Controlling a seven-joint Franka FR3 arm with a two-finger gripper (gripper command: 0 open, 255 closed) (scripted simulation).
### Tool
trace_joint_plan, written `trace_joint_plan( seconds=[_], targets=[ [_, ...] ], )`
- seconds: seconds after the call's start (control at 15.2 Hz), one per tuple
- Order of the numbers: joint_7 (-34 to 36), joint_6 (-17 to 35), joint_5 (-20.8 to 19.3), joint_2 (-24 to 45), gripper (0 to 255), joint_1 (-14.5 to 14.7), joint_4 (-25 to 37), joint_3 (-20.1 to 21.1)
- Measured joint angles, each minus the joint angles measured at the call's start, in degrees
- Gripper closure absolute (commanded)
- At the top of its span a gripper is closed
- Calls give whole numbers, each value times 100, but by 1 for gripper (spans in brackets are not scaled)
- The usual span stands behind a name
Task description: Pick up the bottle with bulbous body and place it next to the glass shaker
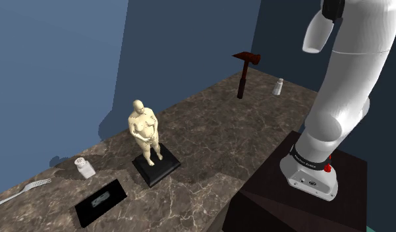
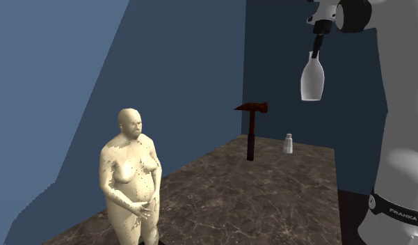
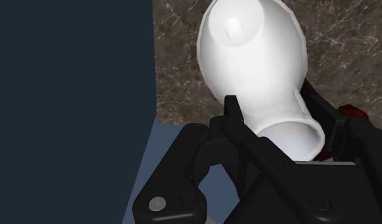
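Note:
A white bottle (image 2: 311,78) with a bulbous body and narrow neck hangs high above the far end of the marble counter (image 2: 270,188). My gripper (image 2: 316,50) is shut on its neck from above. In the wrist view the bottle (image 3: 253,57) points away from the hand, its base toward the counter, with the black fingers (image 3: 232,114) clasped around the neck. A small pale shaker (image 1: 278,86) stands at the counter's far corner by the hammer, also seen as the shaker (image 2: 288,143). A second small shaker (image 1: 85,167) stands near the shoulder view's left.
A dark red hammer (image 1: 244,71) stands upright near the far corner. A cream figure of a stout man (image 1: 145,132) stands on a black base mid-counter. A fork (image 1: 18,192) and a flat black slab (image 1: 101,201) lie at the left. Blue walls border the counter.

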Motion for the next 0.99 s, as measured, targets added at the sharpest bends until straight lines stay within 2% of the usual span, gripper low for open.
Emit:
trace_joint_plan(
  seconds=[0.2,0.46,0.73,0.99],
  targets=[
    [142,435,-431,-396,255,590,-592,-153],
    [367,919,-904,-844,255,1124,-1189,-228],
    [594,1319,-1326,-1253,255,1433,-1670,-180],
    [842,1703,-1741,-1669,255,1577,-2145,-3]
  ],
)
